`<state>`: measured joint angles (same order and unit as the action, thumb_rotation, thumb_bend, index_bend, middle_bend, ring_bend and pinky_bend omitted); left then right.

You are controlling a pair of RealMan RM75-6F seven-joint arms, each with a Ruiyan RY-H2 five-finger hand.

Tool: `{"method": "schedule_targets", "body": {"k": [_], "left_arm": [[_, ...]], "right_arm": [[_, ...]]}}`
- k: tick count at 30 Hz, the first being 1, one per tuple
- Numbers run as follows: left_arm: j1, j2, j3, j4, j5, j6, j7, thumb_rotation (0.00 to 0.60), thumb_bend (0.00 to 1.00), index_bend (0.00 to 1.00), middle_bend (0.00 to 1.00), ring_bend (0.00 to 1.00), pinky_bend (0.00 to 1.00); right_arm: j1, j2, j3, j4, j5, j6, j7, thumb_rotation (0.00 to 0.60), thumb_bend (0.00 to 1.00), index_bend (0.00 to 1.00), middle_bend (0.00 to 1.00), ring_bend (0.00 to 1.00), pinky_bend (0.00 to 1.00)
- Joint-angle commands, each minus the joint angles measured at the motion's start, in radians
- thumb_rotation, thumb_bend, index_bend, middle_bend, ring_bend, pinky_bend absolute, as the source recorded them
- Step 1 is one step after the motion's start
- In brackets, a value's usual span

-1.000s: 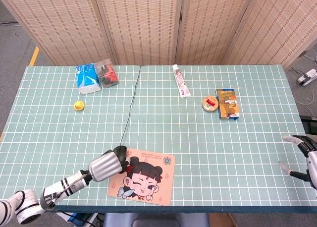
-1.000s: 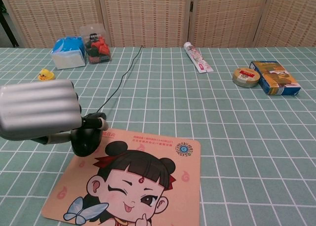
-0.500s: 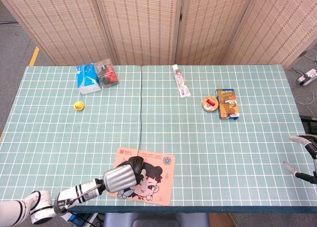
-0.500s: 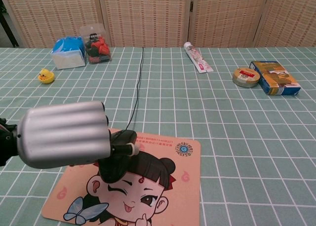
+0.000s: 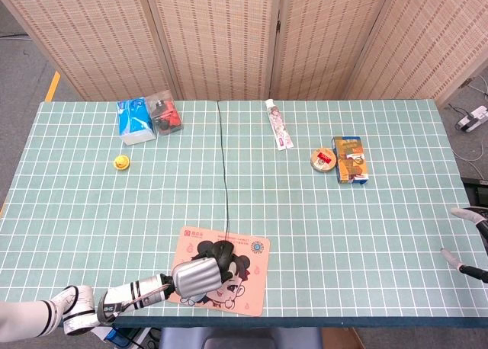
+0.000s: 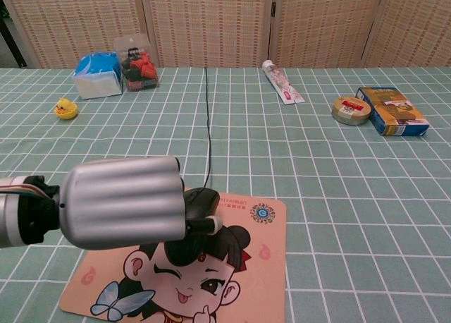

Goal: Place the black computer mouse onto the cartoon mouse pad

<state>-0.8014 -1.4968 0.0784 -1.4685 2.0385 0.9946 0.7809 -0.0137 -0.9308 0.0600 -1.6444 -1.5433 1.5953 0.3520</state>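
Note:
The black computer mouse [image 5: 223, 251] lies on the upper middle of the cartoon mouse pad [image 5: 248, 289], over the girl's hair. My left hand [image 5: 197, 276] comes in from the lower left and grips the mouse from its near side, fingers curled over it. In the chest view the left hand [image 6: 123, 203] hides only part of the mouse [image 6: 199, 204] on the pad [image 6: 246, 266]. The mouse's black cable [image 5: 224, 158] runs straight to the table's far edge. My right hand [image 5: 461, 260] shows only as spread fingertips at the right edge, holding nothing.
At the back left stand a blue tissue pack [image 5: 135, 119] and a clear box of red items [image 5: 165, 114], with a yellow duck [image 5: 120, 162] nearer. A toothpaste tube [image 5: 280, 125], a tape roll [image 5: 324, 160] and a small carton [image 5: 351, 158] lie at the back right.
My left hand has carried the mouse rightward from the pad's left corner onto its upper middle. The cable has swung straighter. The right hand has drifted further out of the frame.

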Motion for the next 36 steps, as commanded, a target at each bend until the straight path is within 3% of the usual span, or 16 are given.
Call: {"method": "schedule_targets", "body": {"k": [1, 18, 31, 36], "left_arm": [[-0.001, -0.006, 0.006, -0.005, 0.006, -0.005, 0.004, 0.600, 0.40, 0.40, 0.93, 0.96, 1.00], [0.012, -0.027, 0.002, -0.003, -0.037, -0.066, 0.063, 0.600, 0.40, 0.35, 0.93, 0.96, 1.00], [0.030, 0.011, 0.015, -0.045, -0.055, -0.067, 0.077, 0.600, 0.39, 0.13, 0.93, 0.96, 1.00], [0.056, 0.052, 0.012, -0.077, -0.073, -0.035, 0.086, 0.600, 0.39, 0.11, 0.93, 0.96, 1.00]], "right_arm": [[-0.001, 0.001, 0.000, 0.000, -0.002, 0.003, 0.002, 0.600, 0.16, 0.27, 0.29, 0.20, 0.28], [-0.004, 0.003, 0.000, 0.005, -0.008, 0.006, 0.015, 0.600, 0.16, 0.27, 0.29, 0.20, 0.28], [-0.002, 0.003, 0.000, 0.002, -0.013, 0.003, 0.013, 0.600, 0.16, 0.27, 0.29, 0.20, 0.28], [-0.003, 0.005, -0.003, 0.000, -0.022, 0.007, 0.014, 0.600, 0.16, 0.27, 0.29, 0.20, 0.28]]}}
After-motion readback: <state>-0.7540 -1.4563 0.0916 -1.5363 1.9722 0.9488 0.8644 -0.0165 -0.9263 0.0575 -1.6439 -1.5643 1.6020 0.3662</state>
